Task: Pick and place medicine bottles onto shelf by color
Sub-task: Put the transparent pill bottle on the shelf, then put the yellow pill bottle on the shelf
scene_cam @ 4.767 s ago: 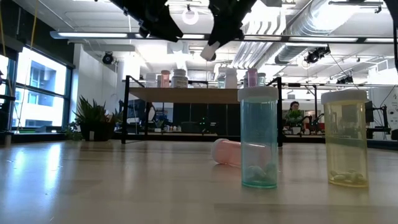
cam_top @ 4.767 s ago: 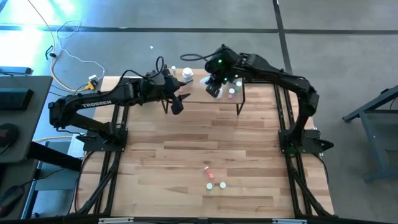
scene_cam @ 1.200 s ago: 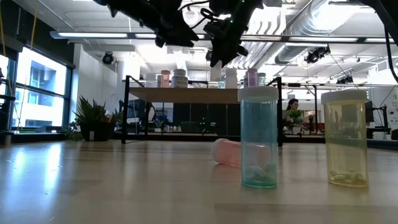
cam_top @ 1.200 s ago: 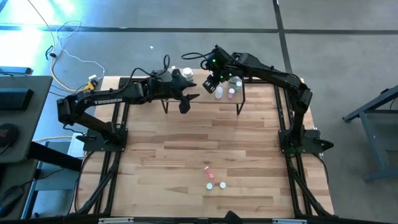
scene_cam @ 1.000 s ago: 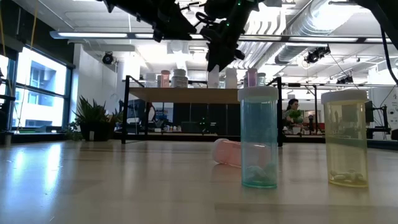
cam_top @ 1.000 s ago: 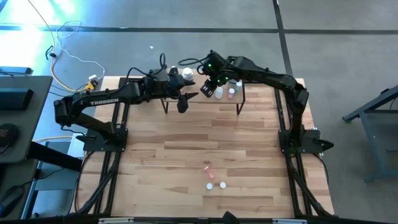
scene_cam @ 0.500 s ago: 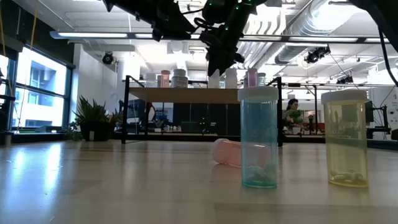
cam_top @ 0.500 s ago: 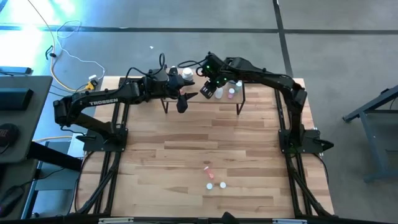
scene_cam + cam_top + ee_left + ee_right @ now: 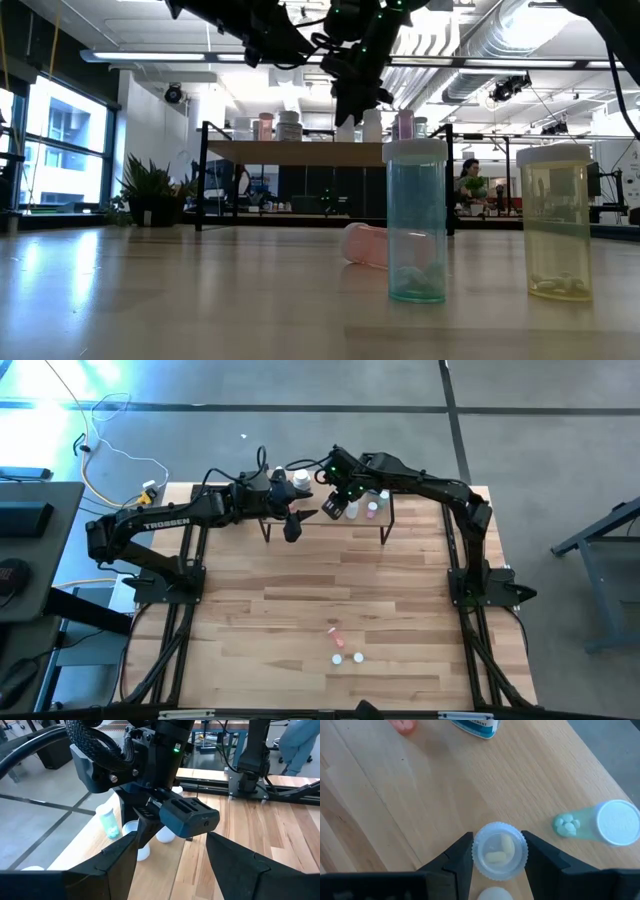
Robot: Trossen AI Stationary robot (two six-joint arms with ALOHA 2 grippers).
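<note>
Holding: my right hand (image 9: 498, 851) grips a clear bottle (image 9: 499, 851), pale pills inside, upside down.
Around: green bottle (image 9: 600, 825), white jar (image 9: 476, 727) on shelf (image 9: 395, 790).
Left hand (image 9: 170, 865): spread, empty.

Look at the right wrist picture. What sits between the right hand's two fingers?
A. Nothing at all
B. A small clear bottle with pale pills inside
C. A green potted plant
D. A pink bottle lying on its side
B: the right hand brackets a small clear bottle holding pale pills, over the shelf.
</note>
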